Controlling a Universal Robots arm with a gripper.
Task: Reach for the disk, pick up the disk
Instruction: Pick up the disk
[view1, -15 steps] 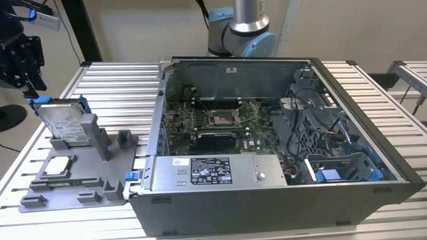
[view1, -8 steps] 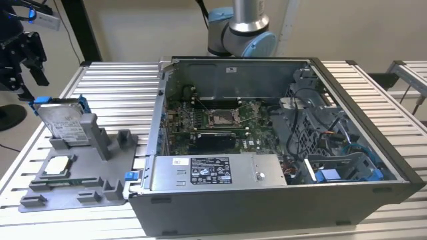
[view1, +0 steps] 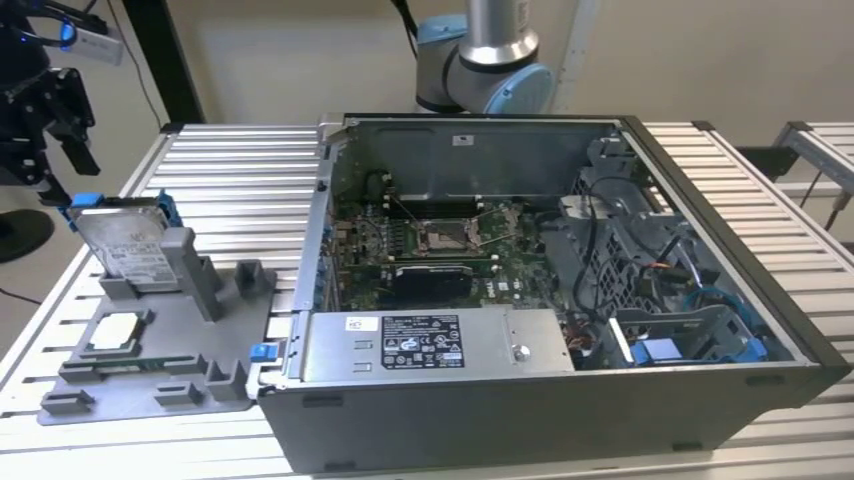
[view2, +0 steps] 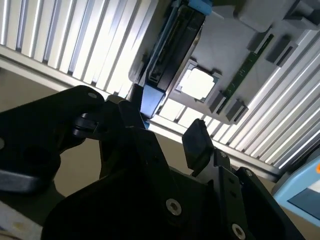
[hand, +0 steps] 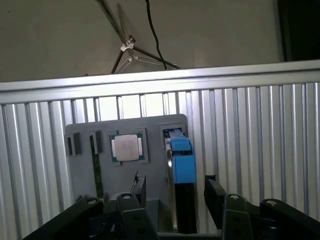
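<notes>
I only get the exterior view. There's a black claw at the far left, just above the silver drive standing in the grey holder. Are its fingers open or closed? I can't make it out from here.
Observer: Open. In the first wrist view the gripper has its two fingers set well apart.

Visitor: And is it lined up with the drive, or off to one side?

Observer: Roughly lined up. In the first wrist view the disk is seen edge-on, with its blue-framed edge toward the camera. Its line runs into the gap between the two fingers. I cannot tell whether either finger touches it.
</notes>
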